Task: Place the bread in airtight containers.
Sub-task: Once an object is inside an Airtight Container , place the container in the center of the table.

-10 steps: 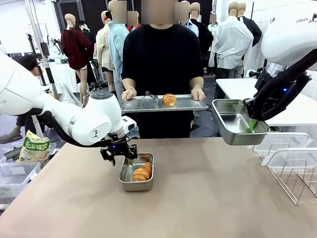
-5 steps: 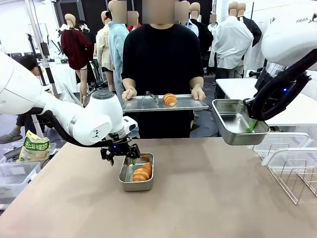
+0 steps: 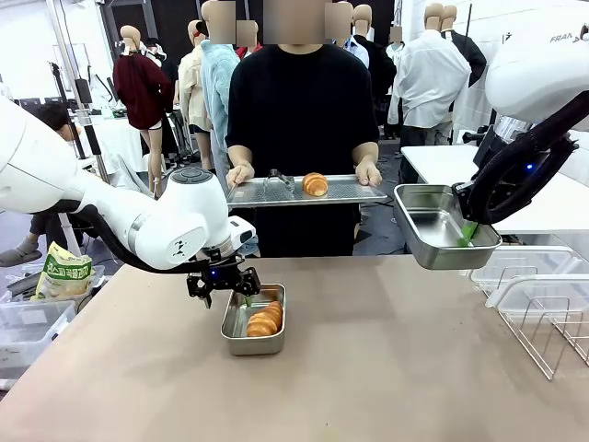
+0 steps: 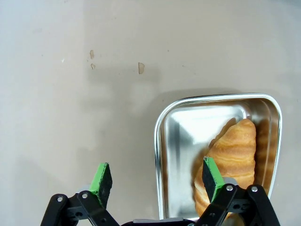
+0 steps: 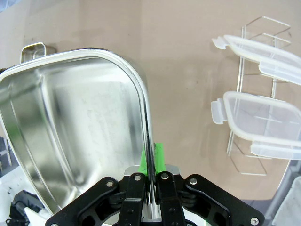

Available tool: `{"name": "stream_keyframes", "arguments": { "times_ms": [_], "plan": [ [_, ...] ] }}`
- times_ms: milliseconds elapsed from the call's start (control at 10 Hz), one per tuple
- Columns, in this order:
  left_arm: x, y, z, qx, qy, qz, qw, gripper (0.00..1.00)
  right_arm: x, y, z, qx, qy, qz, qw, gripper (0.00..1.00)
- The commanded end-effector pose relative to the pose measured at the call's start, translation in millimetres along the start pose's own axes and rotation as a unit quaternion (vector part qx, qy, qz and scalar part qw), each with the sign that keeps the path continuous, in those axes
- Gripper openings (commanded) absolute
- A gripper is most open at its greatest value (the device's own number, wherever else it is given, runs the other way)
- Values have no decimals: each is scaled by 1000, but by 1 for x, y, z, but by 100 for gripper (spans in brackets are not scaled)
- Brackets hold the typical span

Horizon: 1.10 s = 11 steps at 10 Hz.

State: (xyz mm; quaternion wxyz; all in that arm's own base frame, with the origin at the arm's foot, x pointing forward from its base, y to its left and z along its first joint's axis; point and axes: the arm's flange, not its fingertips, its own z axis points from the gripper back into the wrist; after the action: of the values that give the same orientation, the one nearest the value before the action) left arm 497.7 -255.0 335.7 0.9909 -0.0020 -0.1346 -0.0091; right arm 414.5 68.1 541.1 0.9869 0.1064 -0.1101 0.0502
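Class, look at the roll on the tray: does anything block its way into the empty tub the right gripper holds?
Nothing visible. The roll lies bare on the tray; the tub in the right gripper is lidless, with open air between.

Glossy bread (image 4: 235,150) in a shiny steel container (image 4: 176,141), matt table (image 4: 70,94).

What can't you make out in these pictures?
- Left wrist view: the roll's near end, hidden behind the left gripper's finger and the bottom edge.
- Front view: the small dark thing on the tray, too small to identify.
- Right wrist view: the held tub's left side, cut off by the picture's edge.
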Motion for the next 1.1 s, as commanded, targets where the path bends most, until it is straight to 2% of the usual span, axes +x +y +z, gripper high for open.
{"name": "stream_keyframes", "arguments": {
  "times_ms": [0, 400, 600, 700, 800, 1000],
  "plan": [
    [1, 0, 0, 0, -5, -2, 1000, 100, 0, 0, 1, 2, -2, -3, 1000, 0],
    [0, 0, 0, 0, 0, 0, 1000, 100, 0, 0, 1, 2, -2, -3, 1000, 0],
    [1, 5, 63, -17, -12, -51, 998, 100, 0, 0, 1, 2, -2, -3, 1000, 0],
    [2, 12, 88, -42, 8, -59, 997, 100, 0, 0, 1, 2, -2, -3, 1000, 0],
    [1, 15, 109, -42, 22, -63, 997, 100, 0, 0, 1, 2, -2, -3, 1000, 0],
    [-6, 18, 140, -39, 4, -83, 996, 100, 0, 0, 1, 2, -2, -3, 1000, 0]
  ]
}}
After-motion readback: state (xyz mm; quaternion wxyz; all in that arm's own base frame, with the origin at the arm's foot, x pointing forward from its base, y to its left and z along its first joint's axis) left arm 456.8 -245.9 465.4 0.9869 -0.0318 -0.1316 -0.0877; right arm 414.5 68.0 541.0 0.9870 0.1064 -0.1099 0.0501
